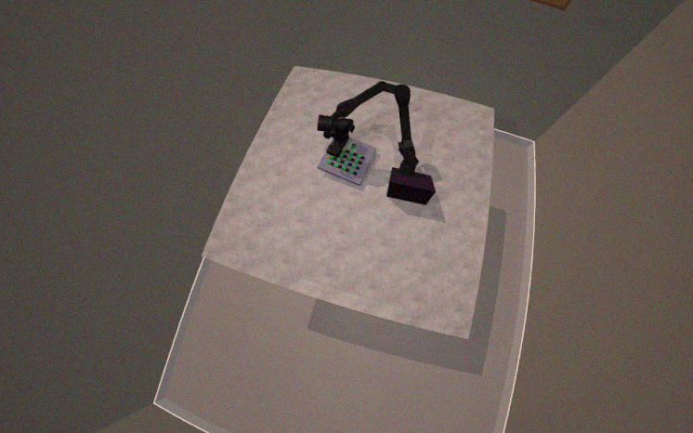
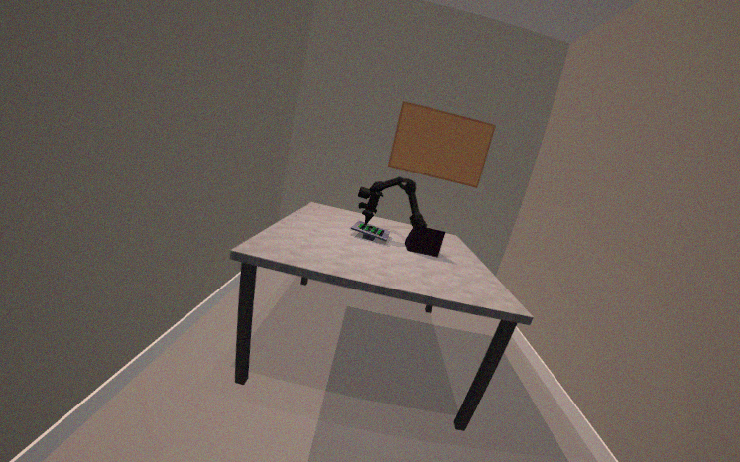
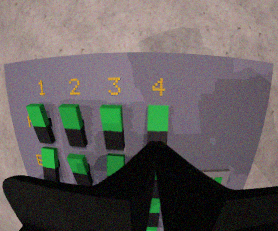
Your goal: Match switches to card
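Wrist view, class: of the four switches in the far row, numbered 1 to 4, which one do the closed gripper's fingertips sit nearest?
Switch 4: the shut gripper ends at its near edge, while 1, 2 and 3 lie off to the side.

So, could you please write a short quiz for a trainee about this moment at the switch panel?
1. True or false: the black gripper holds an object.
2. In the wrist view, the gripper tip is nearest to the far-row rocker switch under which orange number: A) 1, B) 2, C) 4?
3. Fill in: the grey switch panel lies on the speckled table, beside the arm's dark ______ base.

Key: 1 false, it is shut on nothing. 2 C. 3 purple.
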{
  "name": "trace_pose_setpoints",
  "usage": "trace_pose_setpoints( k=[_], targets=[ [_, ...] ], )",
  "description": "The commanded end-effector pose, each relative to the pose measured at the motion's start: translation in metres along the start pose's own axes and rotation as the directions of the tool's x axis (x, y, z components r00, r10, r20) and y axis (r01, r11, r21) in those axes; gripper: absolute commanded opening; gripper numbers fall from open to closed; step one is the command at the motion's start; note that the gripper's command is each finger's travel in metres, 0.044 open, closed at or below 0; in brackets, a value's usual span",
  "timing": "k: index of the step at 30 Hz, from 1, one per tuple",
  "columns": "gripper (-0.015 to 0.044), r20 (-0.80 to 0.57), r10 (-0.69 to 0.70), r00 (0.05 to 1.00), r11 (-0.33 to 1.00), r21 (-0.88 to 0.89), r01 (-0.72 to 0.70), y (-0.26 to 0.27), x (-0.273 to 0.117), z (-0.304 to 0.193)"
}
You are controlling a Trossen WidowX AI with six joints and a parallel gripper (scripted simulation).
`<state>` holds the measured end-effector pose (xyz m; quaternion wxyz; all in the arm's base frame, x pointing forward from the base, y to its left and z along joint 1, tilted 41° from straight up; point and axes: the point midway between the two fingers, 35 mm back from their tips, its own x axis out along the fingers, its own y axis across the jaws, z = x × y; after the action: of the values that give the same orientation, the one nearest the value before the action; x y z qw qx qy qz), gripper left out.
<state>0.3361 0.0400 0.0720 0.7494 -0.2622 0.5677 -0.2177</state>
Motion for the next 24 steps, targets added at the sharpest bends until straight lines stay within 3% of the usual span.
trace_pose_setpoints(
  k=[1,24],
  targets=[
    [0.0000,0.002,-0.005,1.000,1.000,-0.002,0.005,-0.0005,0.0010,0.0004],
    [0.0000,0.002,-0.005,1.000,1.000,-0.002,0.005,-0.0005,0.0041,0.0003]
  ],
)
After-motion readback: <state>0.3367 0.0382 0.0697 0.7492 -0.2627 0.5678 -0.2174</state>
